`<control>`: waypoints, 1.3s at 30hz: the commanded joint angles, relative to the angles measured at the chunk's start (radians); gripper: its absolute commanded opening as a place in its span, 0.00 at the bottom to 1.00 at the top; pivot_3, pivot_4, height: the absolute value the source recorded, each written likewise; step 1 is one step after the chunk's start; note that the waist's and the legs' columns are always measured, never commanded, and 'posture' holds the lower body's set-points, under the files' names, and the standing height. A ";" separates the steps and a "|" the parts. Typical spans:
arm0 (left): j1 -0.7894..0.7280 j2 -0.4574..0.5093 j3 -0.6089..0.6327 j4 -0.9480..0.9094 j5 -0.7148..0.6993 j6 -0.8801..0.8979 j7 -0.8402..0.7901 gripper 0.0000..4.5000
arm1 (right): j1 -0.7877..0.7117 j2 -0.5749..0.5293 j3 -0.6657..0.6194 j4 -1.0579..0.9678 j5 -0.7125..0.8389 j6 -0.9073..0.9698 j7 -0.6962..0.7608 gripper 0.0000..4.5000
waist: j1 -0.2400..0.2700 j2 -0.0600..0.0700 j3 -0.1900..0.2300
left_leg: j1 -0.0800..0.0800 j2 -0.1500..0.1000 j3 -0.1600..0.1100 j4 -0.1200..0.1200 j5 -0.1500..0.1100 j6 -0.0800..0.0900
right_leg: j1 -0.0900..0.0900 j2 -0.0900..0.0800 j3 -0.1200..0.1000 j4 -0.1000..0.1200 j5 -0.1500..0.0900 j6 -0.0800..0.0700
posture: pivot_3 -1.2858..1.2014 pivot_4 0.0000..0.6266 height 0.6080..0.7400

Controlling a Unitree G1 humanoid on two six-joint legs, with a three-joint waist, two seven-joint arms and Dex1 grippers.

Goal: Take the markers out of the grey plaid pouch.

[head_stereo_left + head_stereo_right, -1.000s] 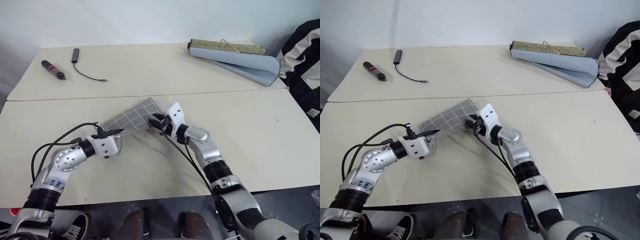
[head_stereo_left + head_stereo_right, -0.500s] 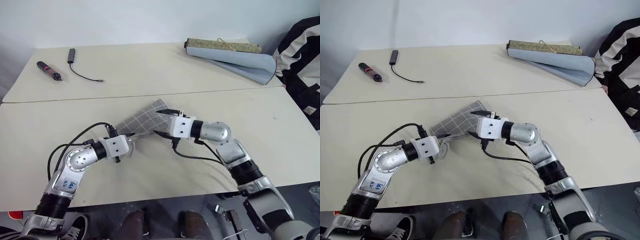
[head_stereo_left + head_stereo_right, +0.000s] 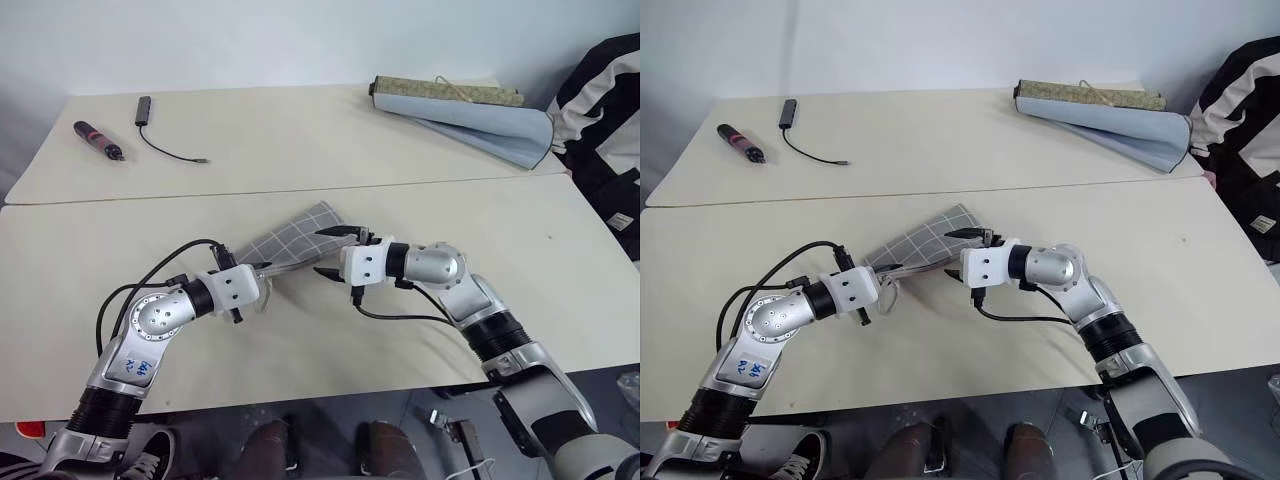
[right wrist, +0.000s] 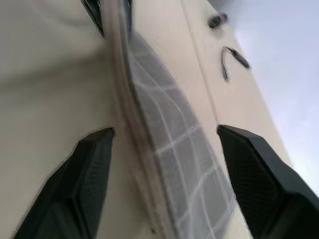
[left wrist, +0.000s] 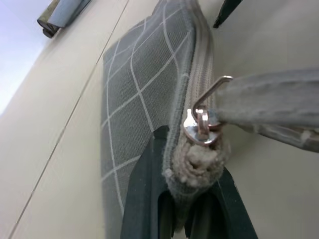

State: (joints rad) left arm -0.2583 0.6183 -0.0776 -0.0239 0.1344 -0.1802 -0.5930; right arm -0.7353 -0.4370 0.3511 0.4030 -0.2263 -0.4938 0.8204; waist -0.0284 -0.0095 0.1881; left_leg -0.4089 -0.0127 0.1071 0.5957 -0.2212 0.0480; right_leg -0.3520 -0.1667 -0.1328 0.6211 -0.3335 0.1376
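Flat grey fabric pouch [image 3: 290,240] with white grid lines on a cream desk [image 3: 300,140]; pale blue rolled mat [image 3: 480,112].

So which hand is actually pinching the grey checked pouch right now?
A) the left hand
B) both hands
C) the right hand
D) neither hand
A: the left hand is shut on the zipper end of the grey plaid pouch, while the right hand stands open beside it.
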 commanded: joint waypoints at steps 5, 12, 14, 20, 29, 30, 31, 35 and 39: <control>0.011 -0.023 0.022 -0.072 -0.098 0.020 -0.038 0.00 | -0.040 0.023 0.038 0.050 -0.119 -0.052 -0.097 0.76 | 0.000 0.000 0.000 | 0.000 0.000 0.000 0.000 0.000 0.000 | 0.000 0.000 0.000 0.000 0.000 0.000 | 0.52 0.24 1.00; 0.028 -0.026 0.028 -0.103 -0.121 0.043 -0.049 0.00 | -0.070 0.046 0.024 0.099 -0.114 -0.046 -0.134 0.43 | -0.001 0.000 0.000 | 0.000 0.000 0.000 0.000 0.000 0.000 | 0.000 0.001 0.000 0.000 0.000 0.000 | 0.52 0.24 1.00; 0.032 -0.031 0.038 -0.094 -0.147 0.049 -0.054 0.00 | -0.072 0.045 0.021 0.101 -0.113 -0.050 -0.135 0.27 | -0.001 0.000 0.000 | 0.000 0.000 0.000 0.000 0.000 0.000 | 0.000 0.001 0.000 0.000 0.000 0.000 | 0.52 0.24 1.00; 0.041 -0.016 0.049 -0.070 -0.115 -0.008 -0.035 0.46 | -0.057 0.054 -0.007 0.087 -0.052 -0.021 -0.120 0.00 | -0.001 0.000 0.000 | 0.000 0.000 0.000 0.001 0.000 0.000 | 0.000 0.000 0.000 0.000 0.000 0.000 | 0.52 0.24 1.00; 0.020 0.042 0.071 0.050 -0.007 -0.161 0.039 0.58 | -0.046 0.048 -0.033 0.075 0.067 -0.028 -0.040 0.00 | -0.001 0.000 0.000 | 0.000 0.000 0.000 0.001 0.000 0.000 | 0.000 0.000 0.000 0.000 0.000 0.000 | 0.52 0.24 1.00; 0.018 0.044 0.076 0.064 -0.012 -0.173 0.039 0.58 | -0.045 0.047 -0.034 0.072 0.071 -0.031 -0.035 0.00 | -0.001 0.000 0.000 | 0.000 0.000 0.000 0.001 0.000 0.000 | 0.000 0.000 0.000 0.000 0.000 0.000 | 0.52 0.24 1.00; 0.016 0.044 0.079 0.074 -0.017 -0.181 0.038 0.58 | -0.045 0.046 -0.035 0.070 0.073 -0.032 -0.033 0.00 | -0.001 0.000 0.000 | 0.000 0.000 0.000 0.001 0.000 0.000 | 0.000 0.000 0.000 0.000 0.000 0.000 | 0.52 0.24 1.00; 0.010 0.025 0.059 0.074 -0.027 -0.204 0.025 0.58 | -0.035 0.049 -0.025 0.059 0.080 -0.023 -0.013 0.00 | 0.000 0.000 0.000 | 0.000 0.000 0.000 0.001 0.000 0.000 | 0.000 0.000 0.000 0.000 0.000 0.000 | 0.52 0.24 1.00; 0.011 0.005 0.043 0.051 -0.019 -0.225 0.028 0.58 | -0.032 0.052 -0.024 0.053 0.075 -0.019 -0.013 0.00 | -0.001 0.000 0.000 | 0.000 0.000 0.000 0.001 0.000 0.000 | 0.000 0.000 0.000 0.000 0.000 0.000 | 0.52 0.24 1.00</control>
State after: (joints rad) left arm -0.2333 0.6254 -0.0338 0.0570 0.1212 -0.3775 -0.5686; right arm -0.7646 -0.3856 0.3455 0.5108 -0.1743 -0.5028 0.8051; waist -0.0289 -0.0096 0.1882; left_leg -0.4090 -0.0125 0.1069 0.5965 -0.2213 0.0480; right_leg -0.3519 -0.1666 -0.1329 0.6215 -0.3335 0.1375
